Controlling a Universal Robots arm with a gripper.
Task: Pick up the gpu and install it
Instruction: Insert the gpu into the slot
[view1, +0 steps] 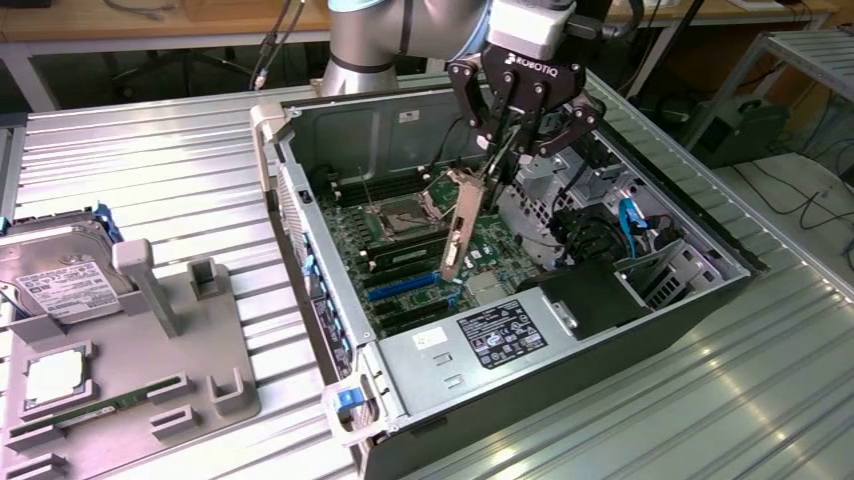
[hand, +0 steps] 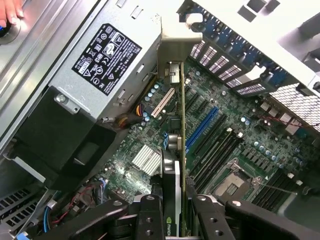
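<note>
My gripper (view1: 514, 150) hangs over the open computer case (view1: 694, 250), shut on the gpu (view1: 467, 225). The card is held on edge, its green board and silver end bracket pointing down toward the motherboard (view1: 400, 260). From the wrist, the gpu (hand: 181, 145) runs edge-on away from the black fingers (hand: 150, 220), and its metal bracket (hand: 175, 45) sits near the case's rear slot openings. It hovers just above the blue expansion slots (hand: 202, 127); I cannot tell whether it touches them.
The grey power supply (view1: 494, 335) with its black label fills the case's near corner, and the CPU socket (view1: 400, 215) lies beside the card. On the exterior view's left, a grey fixture (view1: 134, 390) carries a hard drive (view1: 54, 275) and a memory stick (view1: 94, 410). A person's fingertip (hand: 10, 15) rests outside the case.
</note>
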